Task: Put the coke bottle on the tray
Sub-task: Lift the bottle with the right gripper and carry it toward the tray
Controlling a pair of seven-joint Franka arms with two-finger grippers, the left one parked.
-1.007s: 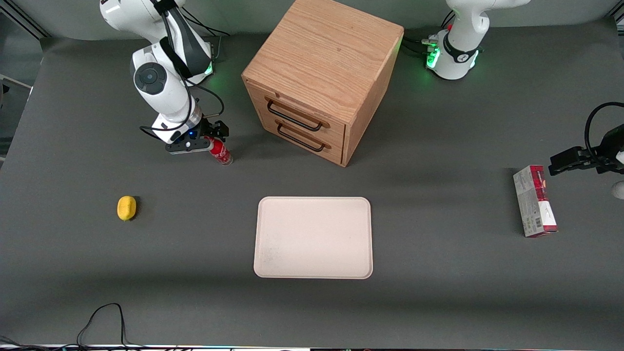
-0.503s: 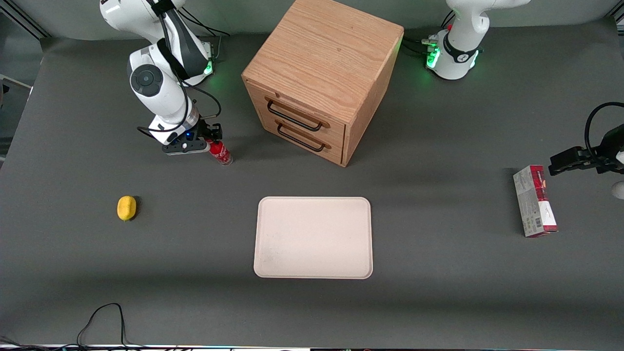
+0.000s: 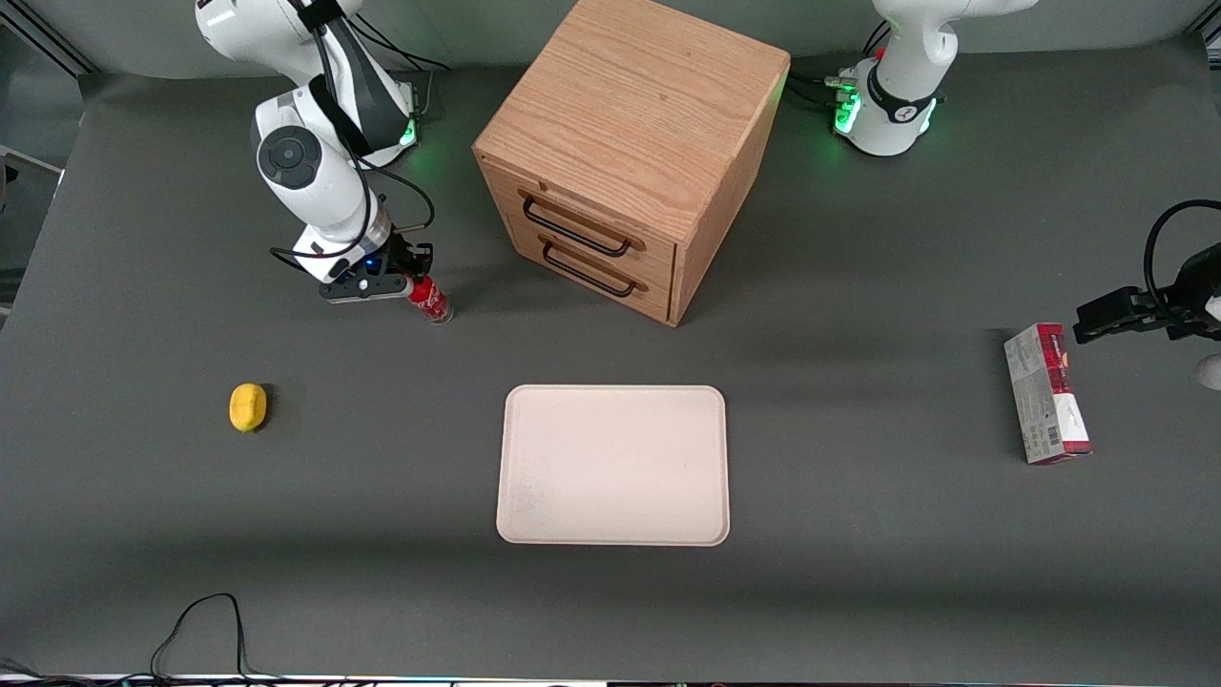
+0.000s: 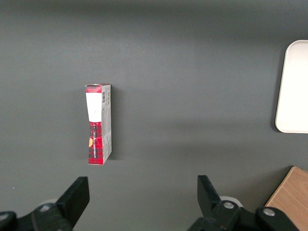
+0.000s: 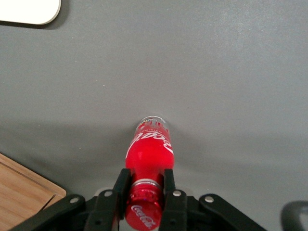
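The coke bottle [image 3: 431, 300] is small and red with white script, and it stands upright on the dark table beside the drawer cabinet. My gripper [image 3: 412, 275] is at its top. In the right wrist view the gripper [image 5: 146, 178] is shut on the coke bottle [image 5: 149, 147], with the black fingers [image 5: 121, 185] pressed against its neck just under the red cap. The cream tray [image 3: 612, 465] lies flat nearer the front camera than the bottle, with nothing on it. A corner of the tray [image 5: 29, 9] shows in the right wrist view.
A wooden drawer cabinet [image 3: 620, 153] with two black handles stands beside the bottle; its edge [image 5: 24, 192] is close to the gripper. A yellow fruit [image 3: 248, 407] lies toward the working arm's end. A red-and-grey carton [image 3: 1047, 393] lies toward the parked arm's end.
The gripper has closed on the bottle, and the wrist has hardly moved. Nothing else has moved.
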